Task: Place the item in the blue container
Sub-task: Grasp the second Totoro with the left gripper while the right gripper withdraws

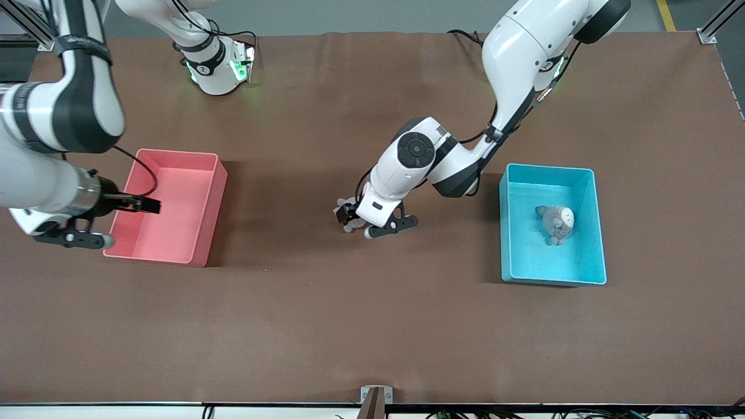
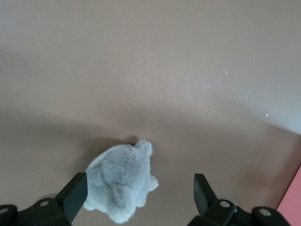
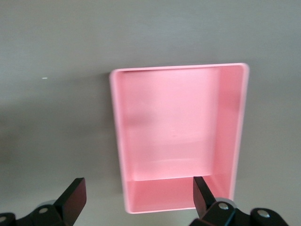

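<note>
A small grey plush item [image 2: 120, 181] lies on the brown table mat, about midway between the two bins. My left gripper [image 2: 138, 195] is well above it and open, with the plush on the mat below the fingers. In the front view this gripper [image 1: 349, 220] covers most of that plush. A second grey plush with a pale face [image 1: 557, 224] lies inside the blue container [image 1: 599, 233], toward the left arm's end of the table. My right gripper [image 3: 138, 197] hangs open and empty over the edge of the pink bin.
The pink bin [image 1: 174, 152] stands toward the right arm's end of the table, and its inside [image 3: 174, 127] holds nothing. Brown mat [image 1: 372, 326] stretches between the bins and down to the table's front edge.
</note>
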